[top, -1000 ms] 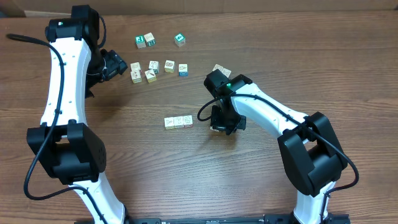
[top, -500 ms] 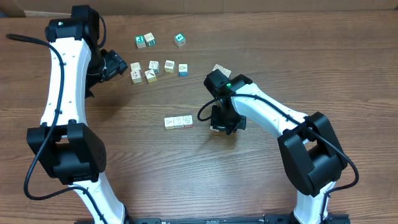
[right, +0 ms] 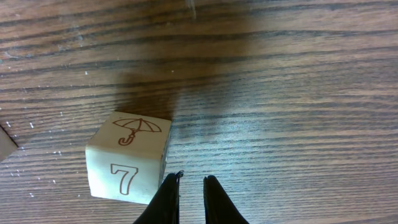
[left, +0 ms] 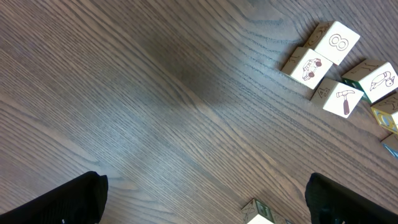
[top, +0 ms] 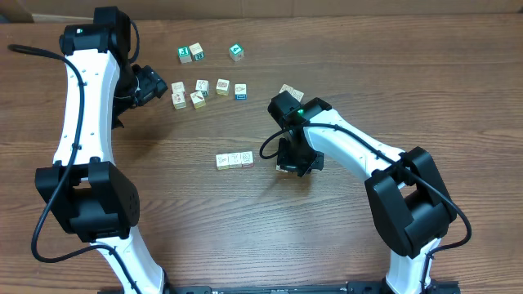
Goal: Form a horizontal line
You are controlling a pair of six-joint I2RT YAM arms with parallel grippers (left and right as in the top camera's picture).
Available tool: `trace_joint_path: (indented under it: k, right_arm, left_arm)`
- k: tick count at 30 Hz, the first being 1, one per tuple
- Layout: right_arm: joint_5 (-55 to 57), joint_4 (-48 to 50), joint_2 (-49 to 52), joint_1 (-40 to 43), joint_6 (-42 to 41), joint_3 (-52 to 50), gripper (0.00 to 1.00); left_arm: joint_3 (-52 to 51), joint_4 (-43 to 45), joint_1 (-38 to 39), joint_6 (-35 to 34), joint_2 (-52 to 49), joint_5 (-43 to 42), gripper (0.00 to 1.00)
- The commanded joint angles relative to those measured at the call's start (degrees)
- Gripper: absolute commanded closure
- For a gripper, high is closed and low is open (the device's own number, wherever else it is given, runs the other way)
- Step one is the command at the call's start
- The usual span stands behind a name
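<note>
The horizontal line (top: 234, 159) is a row of three pale picture cubes touching side to side at mid table. My right gripper (top: 292, 163) hovers just right of it. In the right wrist view its fingers (right: 191, 199) are nearly together with nothing between them. A pale cube with an umbrella and a 7 (right: 127, 165) sits just left of the fingertips, apart from the row; the arm hides it overhead. My left gripper (top: 149, 84) is open and empty at the back left, beside the loose cubes.
Loose cubes lie at the back: a cluster (top: 202, 91), green-faced ones (top: 185, 55) (top: 236, 52), a blue-faced one (top: 241, 91) and two behind the right arm (top: 291, 92). The left wrist view shows an 8 cube (left: 336, 42) and a hammer cube (left: 342, 99).
</note>
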State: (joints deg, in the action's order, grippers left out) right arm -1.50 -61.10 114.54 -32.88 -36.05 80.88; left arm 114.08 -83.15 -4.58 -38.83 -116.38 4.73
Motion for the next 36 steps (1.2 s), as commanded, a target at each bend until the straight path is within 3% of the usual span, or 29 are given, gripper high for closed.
trace_joint_path:
  k: [1, 19, 26, 33, 36]
  right_arm:
    - [0.6, 0.2, -1.3, 0.0, -0.6, -0.3, 0.88]
    - [0.6, 0.0, -1.3, 0.0, -0.6, -0.3, 0.84]
    - [0.6, -1.3, -1.3, 0.0, -0.6, -0.3, 0.79]
    - [0.6, -1.4, -1.3, 0.0, -0.6, -0.3, 0.8]
    - [0.6, -1.5, -1.3, 0.0, -0.6, -0.3, 0.86]
  left_arm:
    - [-0.3, -0.1, 0.5, 0.2, -0.5, 0.2, 0.0]
    - [-0.3, -0.1, 0.5, 0.2, -0.5, 0.2, 0.0]
    - [-0.3, -0.1, 0.5, 0.2, -0.5, 0.2, 0.0]
    - [-0.3, -0.1, 0.5, 0.2, -0.5, 0.2, 0.0]
    - [-0.3, -0.1, 0.5, 0.2, -0.5, 0.2, 0.0]
